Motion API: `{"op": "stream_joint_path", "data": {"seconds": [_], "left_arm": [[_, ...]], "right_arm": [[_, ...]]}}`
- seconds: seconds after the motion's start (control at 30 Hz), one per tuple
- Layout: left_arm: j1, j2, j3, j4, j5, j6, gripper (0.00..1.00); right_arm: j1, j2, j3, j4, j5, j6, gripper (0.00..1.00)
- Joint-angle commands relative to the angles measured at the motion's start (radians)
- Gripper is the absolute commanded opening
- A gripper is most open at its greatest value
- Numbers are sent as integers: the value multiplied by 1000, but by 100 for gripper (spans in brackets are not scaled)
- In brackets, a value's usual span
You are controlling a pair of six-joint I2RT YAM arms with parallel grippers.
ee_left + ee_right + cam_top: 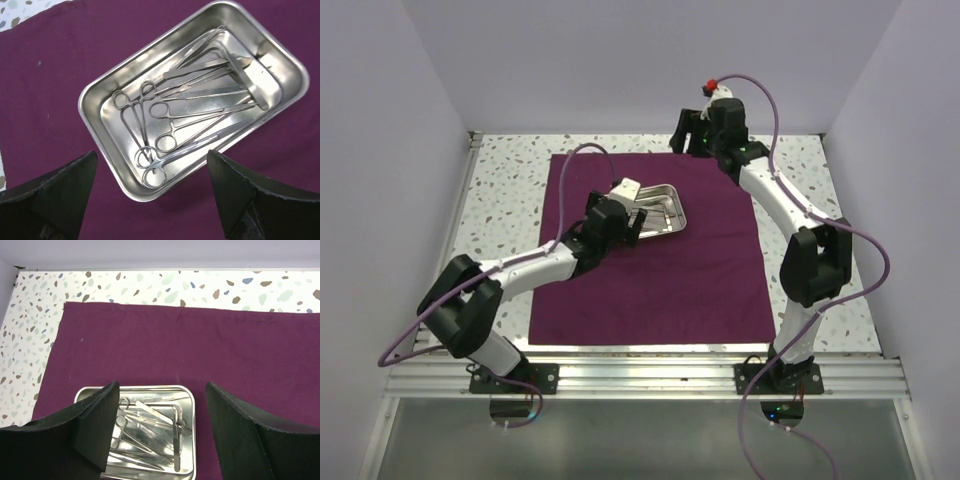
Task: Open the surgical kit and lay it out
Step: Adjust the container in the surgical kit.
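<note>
Surgical kit tray (pixel 92 112) rests on the spread purple cloth (pixel 50 75) just ahead of my left end effector (pixel 151 160) — jaws wide apart, empty — long axis slanting away rightward, instruments (pixel 197 95) ring-handles nearest; my right end effector (pixel 688 130), also apart, hangs farther off.

Speckled table (pixel 510 190) boxed in by plain pale walls (pixel 380 150) on three sides, slotted aluminium rail (pixel 650 378) along near edge, grey panel (pixel 650 440) beside it.

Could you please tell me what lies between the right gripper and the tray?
Only bare dark purple cloth lies between the right gripper and the shallow rectangular steel tray, as the top external view shows.
</note>
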Motion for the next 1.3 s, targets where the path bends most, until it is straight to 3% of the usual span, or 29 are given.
{"op": "stream_joint_path", "data": {"seconds": [0.0, 0.2, 0.5, 0.63, 0.83, 1.27], "left_arm": [[2, 53, 1, -9, -125, -48, 95], [4, 126, 50, -68, -126, -72, 93], [-24, -57, -39, -174, -96, -192, 91], [-59, -132, -51, -230, -113, -227, 90], [-67, -94, -115, -219, -100, -282, 90], [-70, 9, -149, -174, -180, -316, 88]], "right_arm": [[7, -12, 40, -15, 1, -22, 73], [7, -9, 44, -24, -25, -37, 73], [53, 63, 155, -147, -46, -105, 73], [97, 170, 297, -286, 5, -170, 72], [105, 227, 380, -397, 42, -167, 70], [107, 374, 560, -619, 16, -210, 50]]}}
